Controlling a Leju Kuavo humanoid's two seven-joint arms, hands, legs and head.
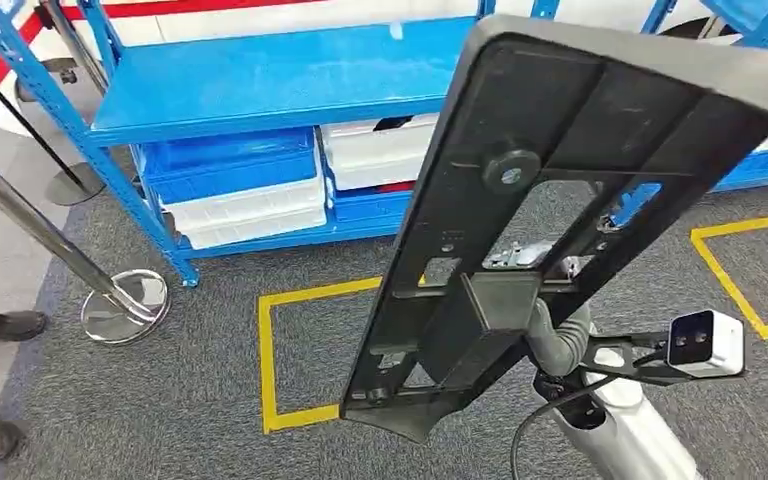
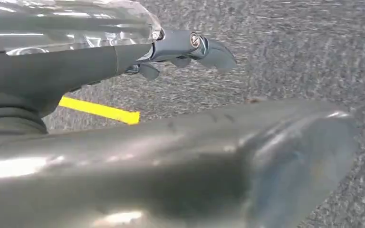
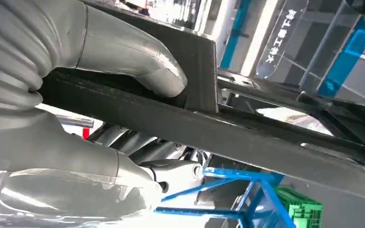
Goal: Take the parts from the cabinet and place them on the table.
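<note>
A large black plastic panel (image 1: 570,170) with ribs and cut-outs tilts up across the middle of the head view. My right hand (image 1: 558,336) grips it from behind near its lower part. In the right wrist view the grey thumb (image 3: 138,61) presses on one side of a black bar of the panel (image 3: 247,128), and the darker fingers (image 3: 138,145) wrap under the other side. My left hand (image 2: 180,47) hangs over the grey carpet with its fingers apart and nothing in them. The blue cabinet (image 1: 280,75) stands behind the panel.
Blue bins (image 1: 230,165) and white bins (image 1: 375,150) sit on the cabinet's low shelf. Yellow tape squares (image 1: 266,350) mark the grey carpet. A chrome stanchion (image 1: 125,300) stands at the left, and a person's shoes (image 1: 0,325) show at the left edge.
</note>
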